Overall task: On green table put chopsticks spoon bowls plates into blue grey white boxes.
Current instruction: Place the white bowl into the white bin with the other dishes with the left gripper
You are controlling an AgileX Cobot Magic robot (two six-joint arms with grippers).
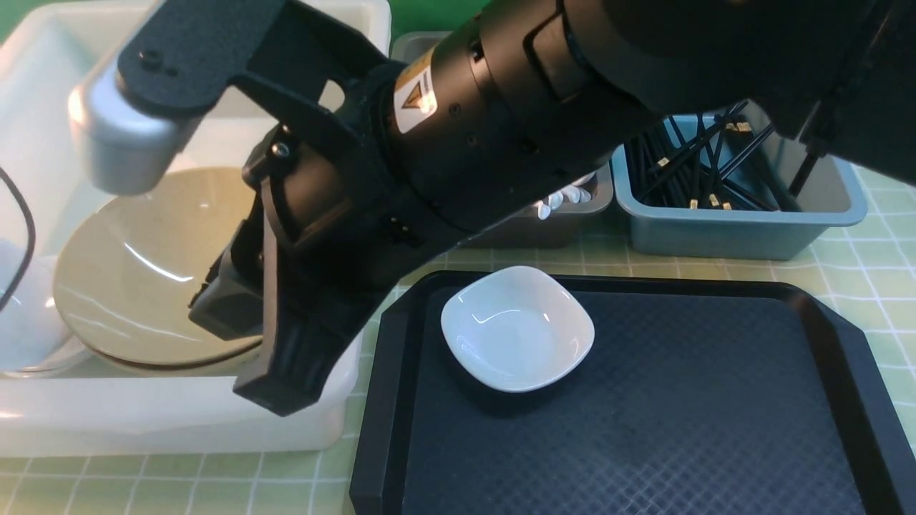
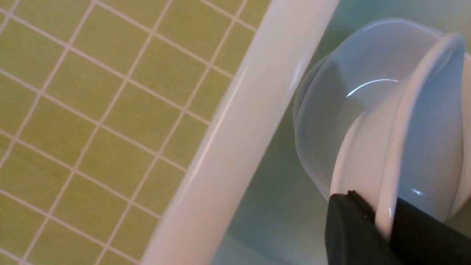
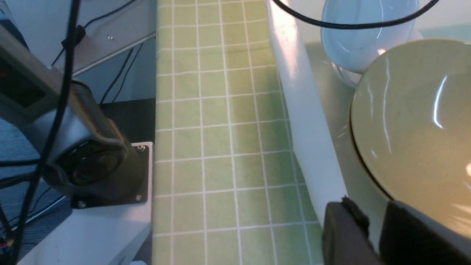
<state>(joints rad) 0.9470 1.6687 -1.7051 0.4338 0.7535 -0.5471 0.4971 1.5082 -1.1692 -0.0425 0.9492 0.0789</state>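
Observation:
My left gripper [image 2: 382, 217] is shut on the rim of a small white plate [image 2: 430, 147], held on edge inside the white box [image 2: 235, 129] against another plate [image 2: 331, 103]. The same plate shows at the left edge of the front view [image 1: 21, 307]. My right gripper [image 3: 375, 230] hangs high over the white box [image 1: 179, 422], jaws slightly apart with nothing between them, well above the stacked tan bowls [image 3: 415, 121] [image 1: 143, 272]. One more plate [image 1: 517, 327] lies on the black tray. Black chopsticks [image 1: 705, 168] fill the blue box [image 1: 737, 232].
The black tray [image 1: 644, 429] lies at the front right on the green table [image 1: 887, 236]. The grey box [image 1: 544, 229] stands behind it with pale spoon ends [image 1: 565, 197] showing. The right arm [image 1: 465, 121] crosses over the white box. The left arm's base [image 3: 92, 162] stands off the table's edge.

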